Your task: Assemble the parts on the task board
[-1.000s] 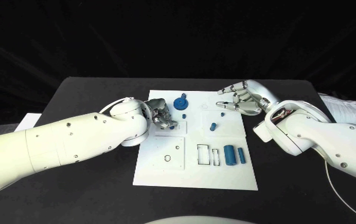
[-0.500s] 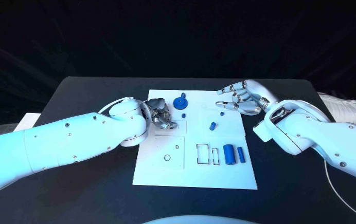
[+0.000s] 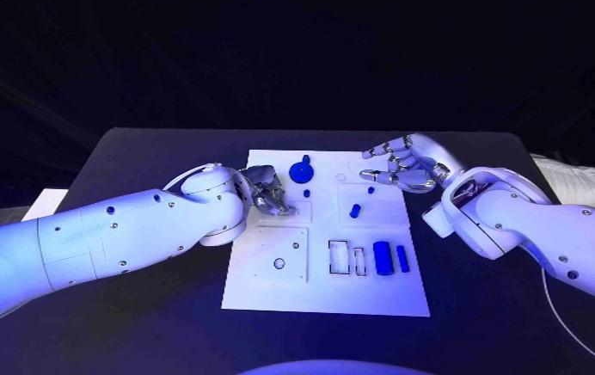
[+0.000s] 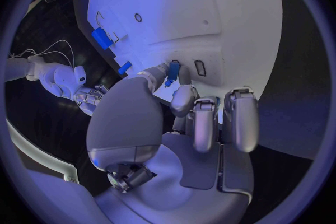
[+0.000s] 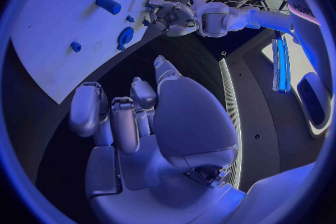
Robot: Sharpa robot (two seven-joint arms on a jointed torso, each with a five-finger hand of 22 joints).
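From the head view, the task board (image 3: 328, 246) lies in the middle of the black table (image 3: 149, 156), with bare table on both long sides. The left hand (image 3: 266, 193) sits over the board's left edge, fingers bunched; its grip is hard to read from here. The right hand (image 3: 403, 164) hovers at the board's far right corner, fingers curled in and holding nothing. A gear-like part (image 3: 302, 171) stands near the far edge, a small peg (image 3: 355, 212) mid-board, two blue blocks (image 3: 390, 257) toward the near end.

The left wrist view settles it: the left hand (image 4: 175, 123) pinches a small blue part (image 4: 172, 71) between thumb and finger, just above the board (image 4: 210, 11).

The right wrist view shows the right hand (image 5: 133, 117) off the board's (image 5: 63, 17) edge, over dark table, apart from a blue cylinder (image 5: 108, 4).
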